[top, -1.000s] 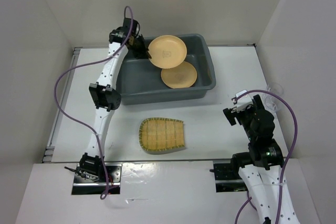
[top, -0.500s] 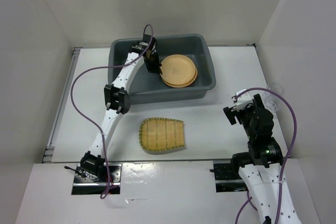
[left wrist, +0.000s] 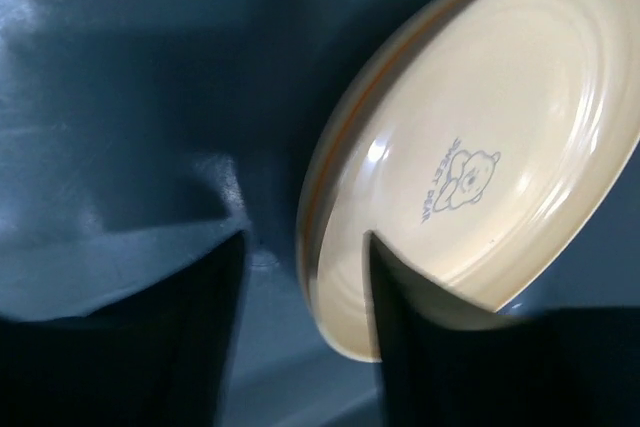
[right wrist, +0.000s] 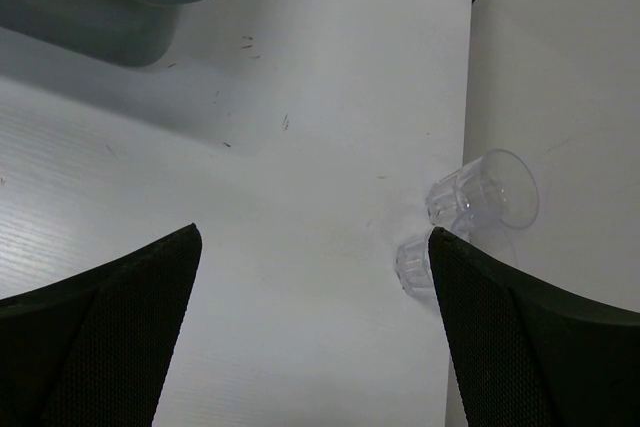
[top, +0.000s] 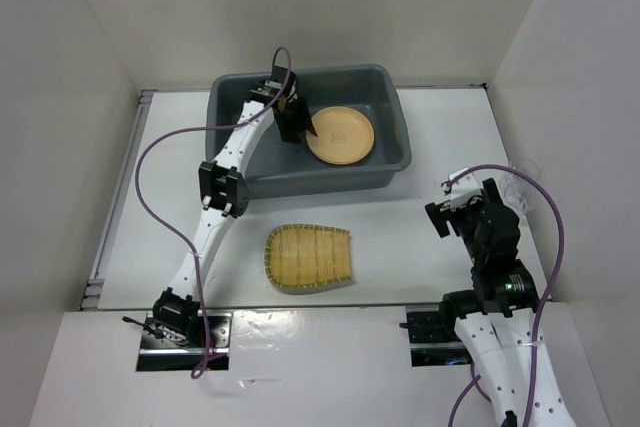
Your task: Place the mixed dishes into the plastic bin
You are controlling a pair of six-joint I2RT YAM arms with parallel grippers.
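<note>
Round yellow-orange plates: stacked inside large dark grey plastic bin
Left tool: in bin, parted, top plate's rim between its fingers
Tan woven-pattern rounded-square tray: on white bench, near bin
Clear glass cups: against right wall
Right tool: wide apart, above bench
</note>
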